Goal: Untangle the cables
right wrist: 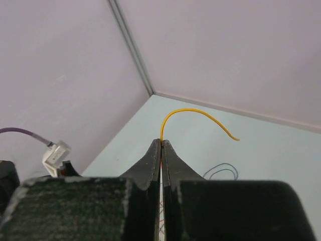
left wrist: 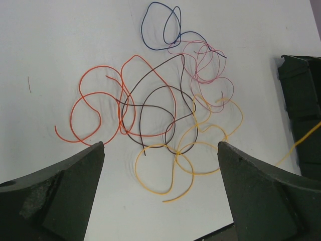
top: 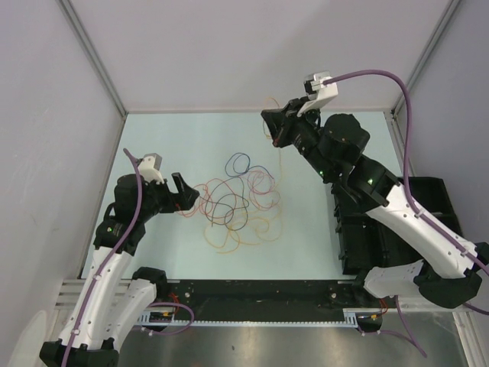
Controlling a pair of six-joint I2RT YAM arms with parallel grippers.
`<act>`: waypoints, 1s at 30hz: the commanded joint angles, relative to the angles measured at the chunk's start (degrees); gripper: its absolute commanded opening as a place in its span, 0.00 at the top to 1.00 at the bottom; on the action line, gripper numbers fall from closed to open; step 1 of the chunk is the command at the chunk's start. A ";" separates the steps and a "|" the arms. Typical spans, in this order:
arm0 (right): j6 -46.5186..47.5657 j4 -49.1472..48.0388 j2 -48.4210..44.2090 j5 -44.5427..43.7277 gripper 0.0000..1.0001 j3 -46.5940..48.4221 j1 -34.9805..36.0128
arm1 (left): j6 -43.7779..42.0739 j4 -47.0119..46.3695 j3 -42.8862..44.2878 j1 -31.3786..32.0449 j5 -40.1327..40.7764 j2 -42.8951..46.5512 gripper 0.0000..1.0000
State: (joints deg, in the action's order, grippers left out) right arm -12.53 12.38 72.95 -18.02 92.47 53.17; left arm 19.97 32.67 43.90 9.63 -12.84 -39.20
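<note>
The cables [top: 233, 202] lie in a loose tangle at mid-table. In the left wrist view they show as an orange-red cable [left wrist: 100, 100], a dark cable [left wrist: 155, 110], a yellow cable [left wrist: 193, 150], a pink one [left wrist: 205, 65] and a dark blue one [left wrist: 160, 30]. My left gripper [top: 187, 197] hovers at the tangle's left side, open [left wrist: 160, 193], nothing between its fingers. My right gripper [top: 267, 126] is raised near the far wall, shut [right wrist: 161, 143] on a yellow cable [right wrist: 200, 113] whose free end curls past the tips. That strand [top: 280, 157] hangs down to the tangle.
A black tray [top: 390, 229] stands at the right under the right arm and shows as a dark block [left wrist: 301, 105] in the left wrist view. Grey walls close the table on three sides. A black rail [top: 260, 294] runs along the near edge.
</note>
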 commanded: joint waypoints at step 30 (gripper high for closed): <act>43.47 -17.48 5.35 -27.86 1.00 33.11 -7.28 | -0.10 -1.11 0.13 0.22 0.98 0.53 0.00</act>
State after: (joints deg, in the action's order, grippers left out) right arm 24.99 -1.37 76.18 -43.62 121.58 47.24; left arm 19.97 32.69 43.90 9.63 -12.21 -39.20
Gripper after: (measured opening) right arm 0.009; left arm 0.996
